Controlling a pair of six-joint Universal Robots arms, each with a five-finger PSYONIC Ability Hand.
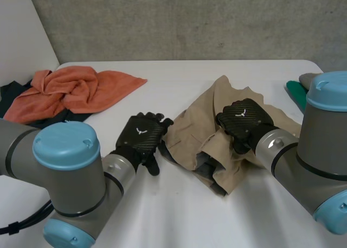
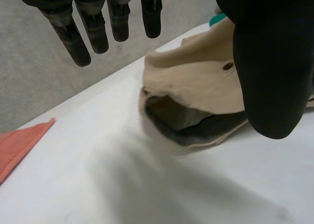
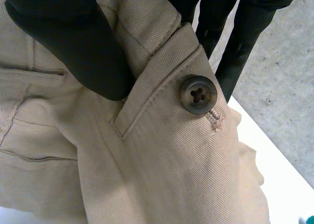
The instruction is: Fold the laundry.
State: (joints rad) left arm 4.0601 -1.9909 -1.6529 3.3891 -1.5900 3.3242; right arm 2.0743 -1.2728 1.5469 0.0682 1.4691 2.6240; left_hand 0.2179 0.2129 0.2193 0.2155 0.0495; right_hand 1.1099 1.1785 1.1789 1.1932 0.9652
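The beige pants [image 1: 192, 131] lie crumpled in the middle of the table [image 1: 179, 204], apart from the orange towel [image 1: 70, 93]; the right hand [image 1: 244, 119] sits on them, palm down, and nips the waistband near the button [image 3: 197, 94] between thumb [image 3: 73, 42] and fingers [image 3: 240, 33]. The left hand [image 1: 142, 139] hangs low just beside the edge of the pants, its fingers [image 2: 73, 37] straight and loose, holding nothing

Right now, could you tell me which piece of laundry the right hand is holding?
The beige garment with the button, mid-table: the right hand pinches its waistband. The orange cloth lies untouched at the far left.
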